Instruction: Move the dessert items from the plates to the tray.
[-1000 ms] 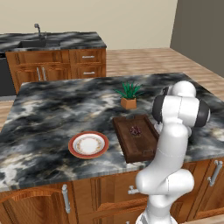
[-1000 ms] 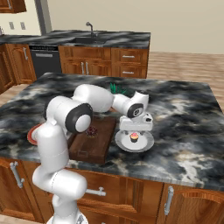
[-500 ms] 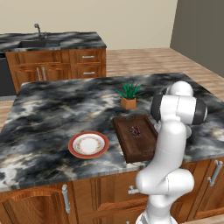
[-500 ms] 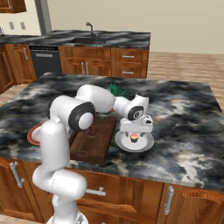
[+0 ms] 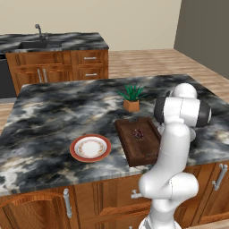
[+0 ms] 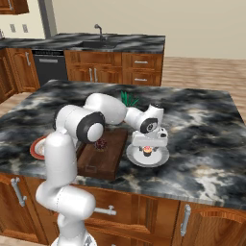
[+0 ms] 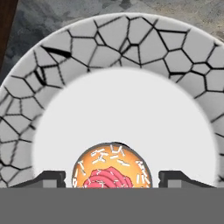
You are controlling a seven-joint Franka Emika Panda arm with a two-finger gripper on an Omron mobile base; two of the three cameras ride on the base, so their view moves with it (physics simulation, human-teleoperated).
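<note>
Two plates on the marble island [image 5: 53, 112]: wooden tray [image 6: 103, 153] holding the chocolate lump [image 6: 100, 143], whitish plate [image 6: 161, 157] beside it, cupcake [image 7: 112, 170] there between the gripper [image 6: 147, 148] fingertips; grip can't be judged.

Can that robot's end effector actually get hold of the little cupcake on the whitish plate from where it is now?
Probably yes. The end effector hangs right over the cupcake on the whitish plate, one fingertip either side of it, and nothing stands between them. The fingertips do not seem to touch it yet.
</note>
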